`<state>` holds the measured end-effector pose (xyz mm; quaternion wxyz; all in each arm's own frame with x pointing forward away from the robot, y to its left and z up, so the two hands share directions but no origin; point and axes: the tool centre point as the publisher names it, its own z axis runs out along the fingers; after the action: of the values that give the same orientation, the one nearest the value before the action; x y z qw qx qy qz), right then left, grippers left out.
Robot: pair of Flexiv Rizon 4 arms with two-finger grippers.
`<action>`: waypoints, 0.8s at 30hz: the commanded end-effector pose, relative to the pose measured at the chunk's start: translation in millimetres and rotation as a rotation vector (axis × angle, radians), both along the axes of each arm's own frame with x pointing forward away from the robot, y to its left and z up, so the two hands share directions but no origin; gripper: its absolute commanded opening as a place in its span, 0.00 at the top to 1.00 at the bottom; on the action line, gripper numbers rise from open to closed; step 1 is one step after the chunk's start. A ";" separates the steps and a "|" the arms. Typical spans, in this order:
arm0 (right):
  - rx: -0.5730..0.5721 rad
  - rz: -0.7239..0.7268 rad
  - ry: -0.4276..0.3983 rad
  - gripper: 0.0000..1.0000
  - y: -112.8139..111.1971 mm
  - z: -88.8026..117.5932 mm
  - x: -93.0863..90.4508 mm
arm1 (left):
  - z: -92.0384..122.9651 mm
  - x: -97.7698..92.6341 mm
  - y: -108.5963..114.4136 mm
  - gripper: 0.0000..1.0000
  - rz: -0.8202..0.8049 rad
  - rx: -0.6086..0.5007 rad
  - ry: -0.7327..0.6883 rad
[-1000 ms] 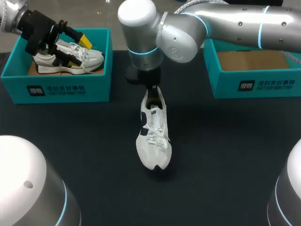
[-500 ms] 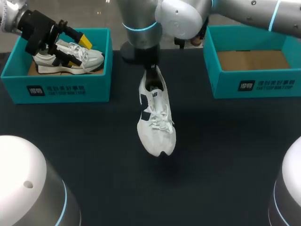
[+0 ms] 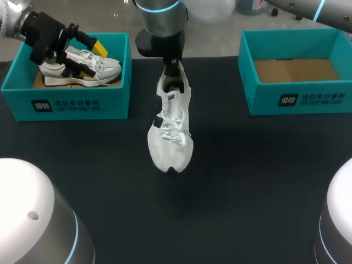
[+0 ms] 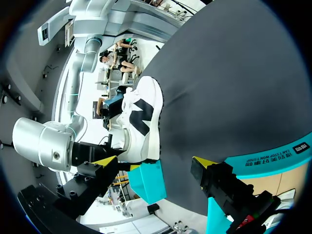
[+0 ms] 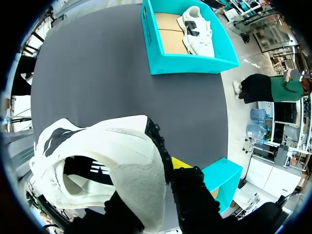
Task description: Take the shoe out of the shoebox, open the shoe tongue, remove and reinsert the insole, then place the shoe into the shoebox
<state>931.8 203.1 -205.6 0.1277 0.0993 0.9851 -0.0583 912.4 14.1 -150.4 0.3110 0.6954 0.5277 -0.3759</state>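
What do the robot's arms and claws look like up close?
The right arm is thick, rounded silver metal with a glowing light-blue ring at a joint; the left arm is silver too. The left claw and right claw are boxy and black, their two fingers ending in bright yellow tips.

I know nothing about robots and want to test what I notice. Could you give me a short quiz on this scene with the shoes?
1. True or false: the right shoebox is empty.
2. Where does the right pincer grip the hanging shoe? A toe, B heel, C laces.
3. Fill in: the left shoebox holds a second shoe, and the left pincer over it is ___.
Key: 1 true; 2 B; 3 open.
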 end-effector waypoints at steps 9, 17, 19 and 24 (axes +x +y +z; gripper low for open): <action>0.001 0.001 0.005 1.00 -0.2 0.7 1.3 | 0.2 -0.6 0.4 0.00 0.000 0.003 -0.002; 0.040 -0.029 0.021 1.00 2.6 7.9 22.2 | 0.2 -0.6 0.4 0.00 0.000 0.003 -0.002; 0.055 -0.029 0.017 1.00 -5.1 13.8 31.0 | 0.2 -0.6 0.4 0.00 0.000 0.003 -0.002; 0.026 0.015 -0.020 1.00 -34.7 18.2 54.8 | 0.2 -0.6 0.4 0.00 0.000 0.003 -0.002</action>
<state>980.7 183.9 -190.8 0.1396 0.0978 0.9840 -0.0512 912.4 14.1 -150.4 0.3110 0.6953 0.5277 -0.3759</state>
